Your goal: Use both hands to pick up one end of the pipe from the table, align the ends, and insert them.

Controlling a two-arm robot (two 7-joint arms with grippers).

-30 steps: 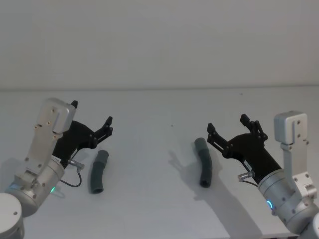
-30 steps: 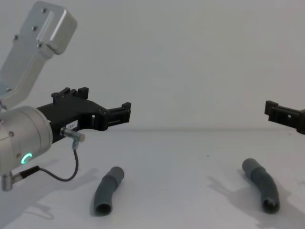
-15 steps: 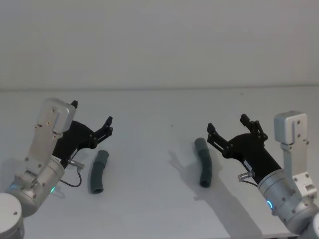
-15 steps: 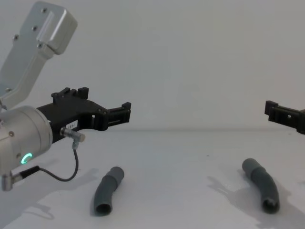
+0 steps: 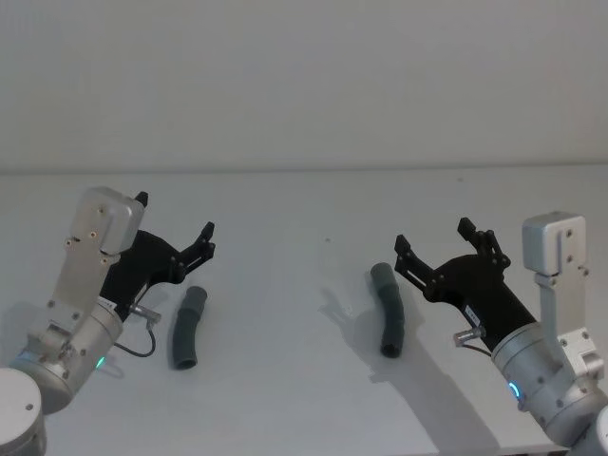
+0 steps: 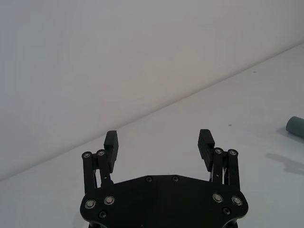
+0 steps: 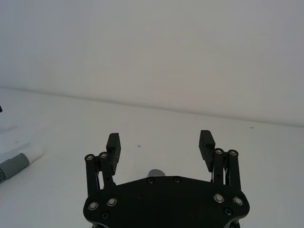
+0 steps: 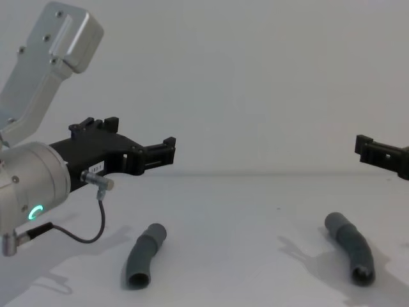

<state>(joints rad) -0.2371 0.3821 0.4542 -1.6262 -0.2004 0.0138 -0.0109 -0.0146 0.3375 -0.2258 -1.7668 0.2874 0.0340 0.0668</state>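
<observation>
Left gripper [image 5: 175,215] spread wide and empty, raised just above the left pipe piece [image 5: 186,328] on the white tabletop [image 5: 285,313]. Right gripper [image 5: 433,235] equally wide, empty, raised near the right pipe piece [image 5: 389,309].

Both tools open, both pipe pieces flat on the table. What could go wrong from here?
1. The left tool and right tool hang open above the table, each off to the outer side of its piece. A straight descent without re-centring could clip the piece or push it away.
2. The left pipe piece and right pipe piece are bent and lie loose, so closing fingers may roll or pivot them, likely making alignment harder.
</observation>
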